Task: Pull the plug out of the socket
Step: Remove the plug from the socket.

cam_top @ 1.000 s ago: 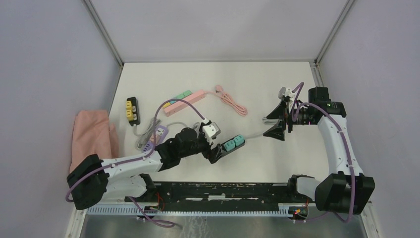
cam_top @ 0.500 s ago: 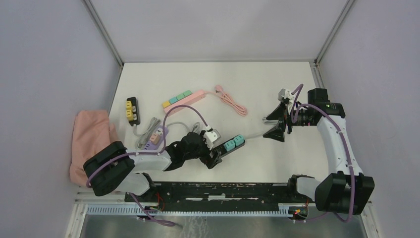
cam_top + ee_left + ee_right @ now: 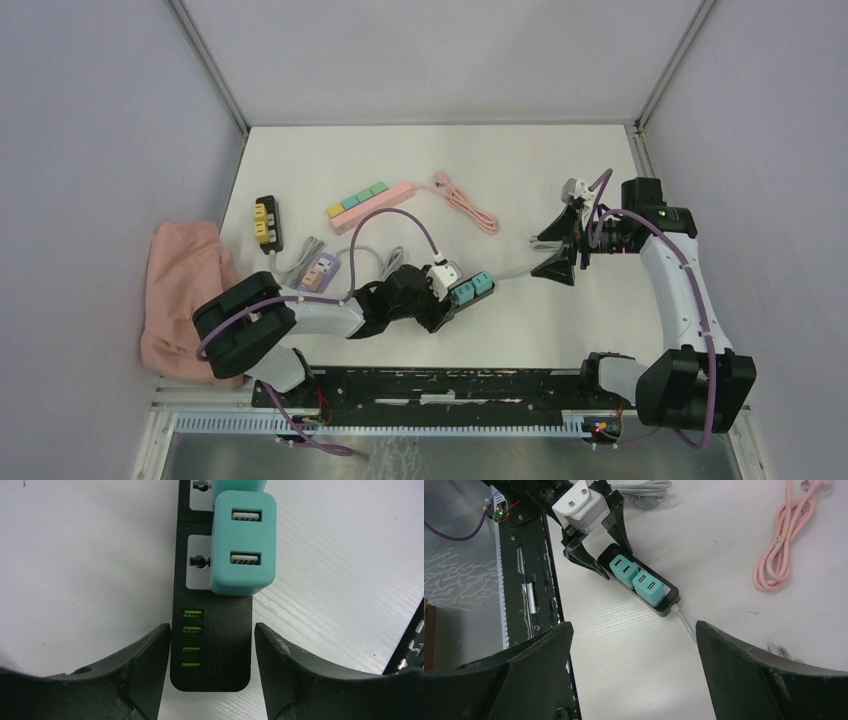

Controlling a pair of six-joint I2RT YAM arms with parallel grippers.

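Observation:
The socket is a black power strip (image 3: 225,645) with green USB ports, lying on the white table. Two teal plugs sit in it: one (image 3: 243,545) just beyond the ports, the other (image 3: 239,485) cut off at the top edge. My left gripper (image 3: 212,628) straddles the strip's port end. Its left finger is at the strip's side and a sliver of table shows by the right finger. From above, the strip (image 3: 447,303) and plugs (image 3: 470,290) lie front centre. My right gripper (image 3: 541,255) hovers wide open to the right, above the strip's coiled grey cable, with nothing between its fingers.
A pink power strip (image 3: 372,203) and a coiled pink cable (image 3: 467,203) lie behind. A black-and-yellow strip (image 3: 266,222), a purple strip (image 3: 320,272) and a pink cloth (image 3: 185,280) are at the left. The black rail (image 3: 440,385) runs along the near edge.
My left gripper has come down onto the strip's near end and its jaws have narrowed around it. The right arm has not moved.

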